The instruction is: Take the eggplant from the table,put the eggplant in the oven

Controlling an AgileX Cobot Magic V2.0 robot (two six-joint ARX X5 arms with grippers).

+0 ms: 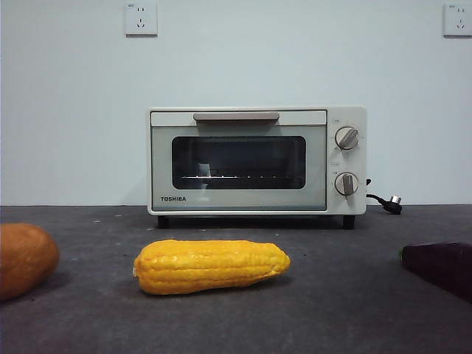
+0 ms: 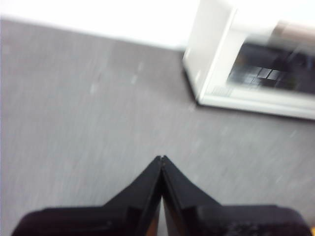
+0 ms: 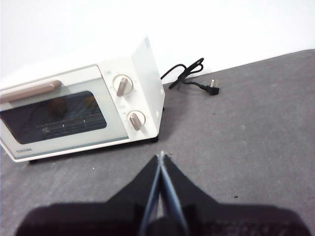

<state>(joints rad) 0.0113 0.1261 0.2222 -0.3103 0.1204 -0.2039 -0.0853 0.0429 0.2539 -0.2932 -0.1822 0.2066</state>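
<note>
On table (image 1: 339,310), near right edge: eggplant (image 1: 441,267), apart from both grippers. Left gripper (image 2: 161,158) and right gripper (image 3: 161,155) pinched together, empty, facing closed oven (image 1: 257,160).

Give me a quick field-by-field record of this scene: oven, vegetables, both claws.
oven: cream-white Toshiba toaster oven, door closed, at the back of the dark grey table
eggplant: dark purple eggplant, on the table, cut off by the front view's right edge
corn: yellow corn cob, lying in front of the oven
third vegetable: orange-brown, rounded
left claw: shut, empty
right claw: shut, empty
</note>
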